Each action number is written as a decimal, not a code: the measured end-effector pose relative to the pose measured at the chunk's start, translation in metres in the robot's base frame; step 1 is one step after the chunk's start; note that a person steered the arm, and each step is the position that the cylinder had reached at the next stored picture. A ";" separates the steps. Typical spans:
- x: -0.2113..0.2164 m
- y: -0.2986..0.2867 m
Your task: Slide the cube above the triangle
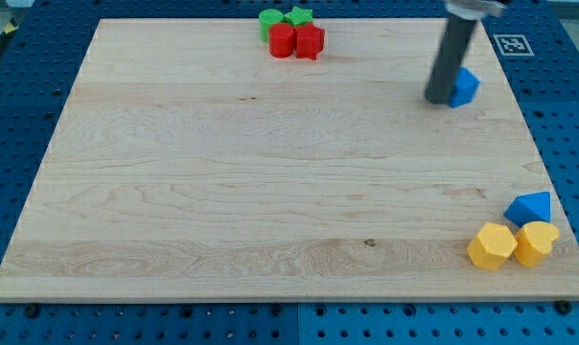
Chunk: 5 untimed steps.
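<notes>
1. Wooden board [270,192]: landmark for all entries.
2. My tip [436,99]: near the board's upper right, touching the left side of the blue cube [464,86]; a bare rod, it holds nothing.
3. Blue triangle [529,207]: lower right corner, well below the cube.
4. Two yellow blocks [492,246] [536,241]: just under the triangle, touching each other.
5. Top edge, centre: green cylinder [269,20], green star [298,15], red cylinder [283,40], red star [310,41], clustered.
</notes>
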State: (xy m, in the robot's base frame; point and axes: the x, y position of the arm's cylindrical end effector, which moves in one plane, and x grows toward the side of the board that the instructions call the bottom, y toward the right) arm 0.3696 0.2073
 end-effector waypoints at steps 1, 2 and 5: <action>-0.003 -0.024; -0.022 -0.065; -0.076 0.028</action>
